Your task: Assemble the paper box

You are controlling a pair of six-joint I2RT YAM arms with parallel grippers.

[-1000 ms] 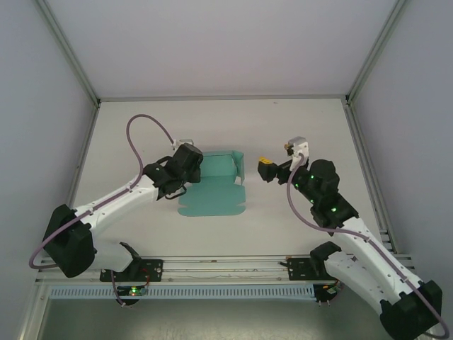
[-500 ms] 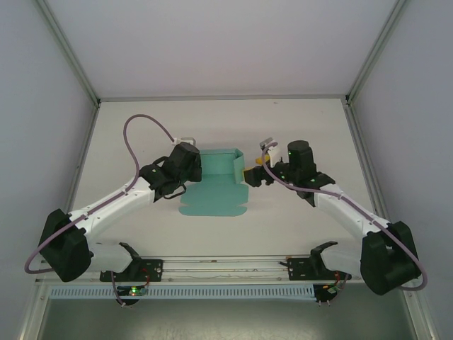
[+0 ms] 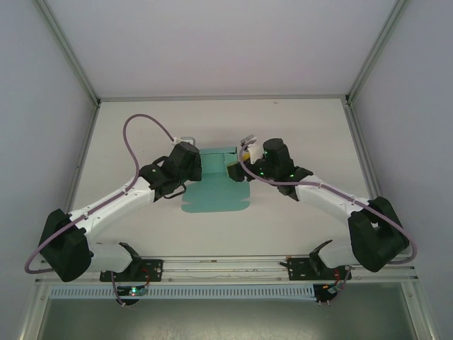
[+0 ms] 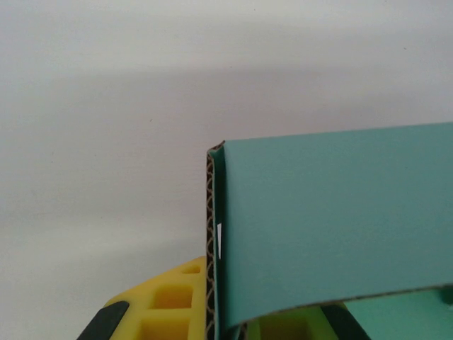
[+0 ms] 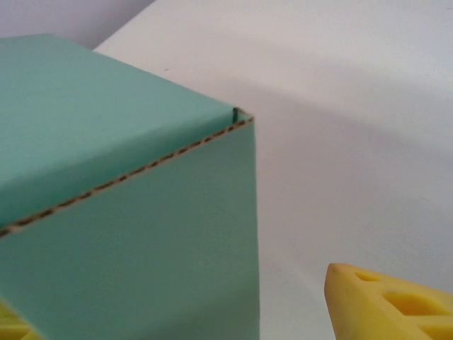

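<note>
Paper box (image 3: 216,197) sits on table (image 3: 304,131) between left hand (image 3: 199,165) and right hand (image 3: 238,163).

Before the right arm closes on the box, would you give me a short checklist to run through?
1. Left gripper holds the box at its left side: ok, shut on the card.
2. Right gripper lined up at the right wall: ok, one finger stands just outside it.
3. Right jaws closed on that wall: not ok, open with a gap.
4. Back wall upright: ok.
5. Front flap folded up: not ok, it lies flat on the table.
6. Right wall square to the base: cannot tell.
</note>
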